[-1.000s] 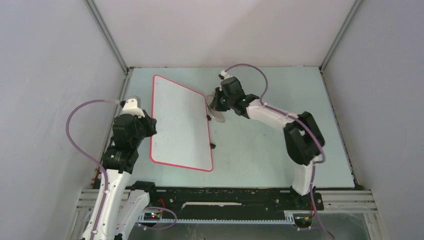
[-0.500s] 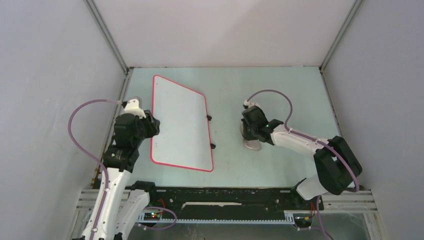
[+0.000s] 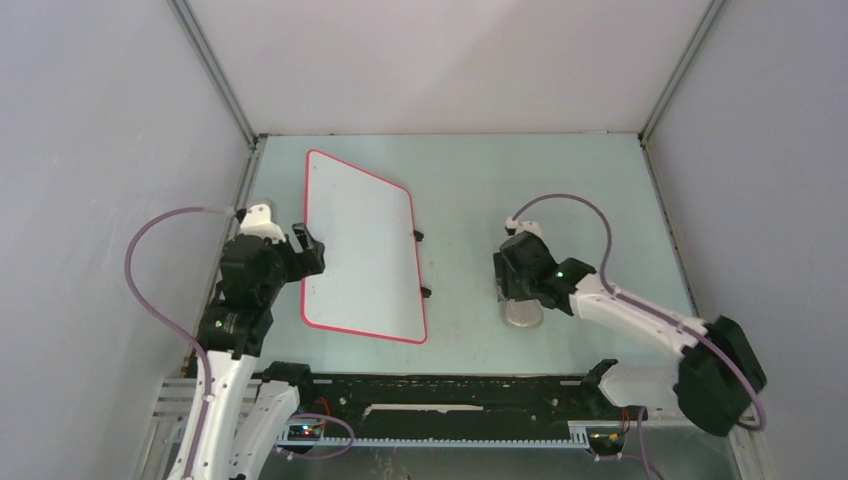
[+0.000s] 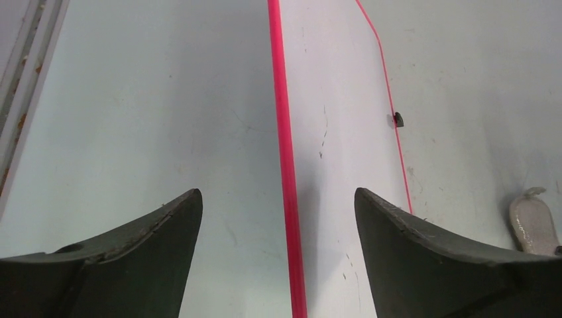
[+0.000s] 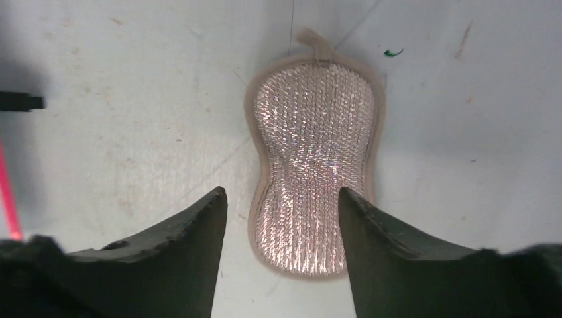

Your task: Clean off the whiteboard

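whiteboard [image 3: 360, 250], red-rimmed, wiped clean, propped at a slant on table's left

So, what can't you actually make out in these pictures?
- Top view: the right hand covers part of the grey pad, so whether they touch is unclear.
- Top view: any faint marks on the whiteboard are too small to see.
- Left wrist view: the frame and the left hand cut off the whiteboard's ends and part of the pad.
- Right wrist view: only a sliver of the whiteboard's red rim shows, at the left edge.
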